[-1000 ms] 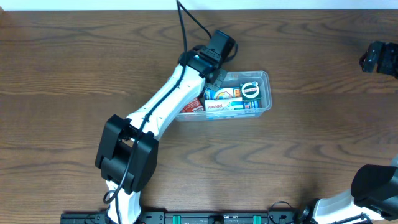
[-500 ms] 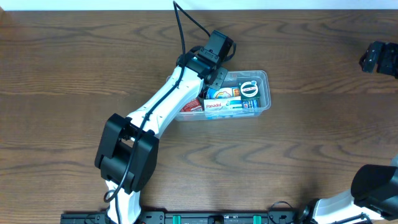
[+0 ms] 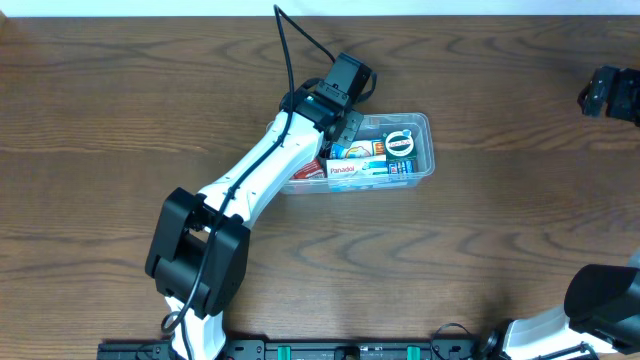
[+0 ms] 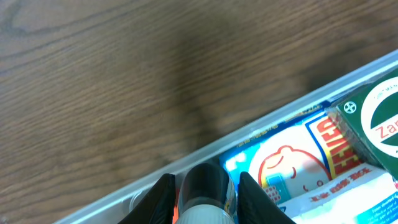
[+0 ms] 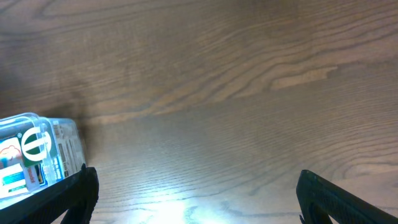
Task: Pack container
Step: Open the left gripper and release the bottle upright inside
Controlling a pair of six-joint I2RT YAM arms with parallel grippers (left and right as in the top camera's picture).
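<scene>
The clear plastic container (image 3: 427, 150) lies on the wooden table just right of centre. It holds a Panadol box (image 3: 360, 172), a green and white packet (image 3: 402, 143) and a red packet (image 3: 308, 172). My left gripper (image 3: 346, 124) hangs over the container's left end, shut on a small dark bottle with a white ribbed cap (image 4: 208, 194). In the left wrist view the bottle sits just inside the container's rim (image 4: 261, 124), between my gripper's (image 4: 204, 186) two fingers. My right gripper (image 5: 196, 196) is wide open and empty over bare table; the container's end (image 5: 37, 155) shows at its left.
The white left arm (image 3: 255, 185) stretches from the front edge to the container and covers part of its left end. The right arm's dark head (image 3: 605, 92) is at the far right edge. A white and red packet (image 4: 298, 162) lies beside the bottle.
My left gripper is still in about the same place with the bottle. The container has slid slightly left, and the right arm has not moved.
</scene>
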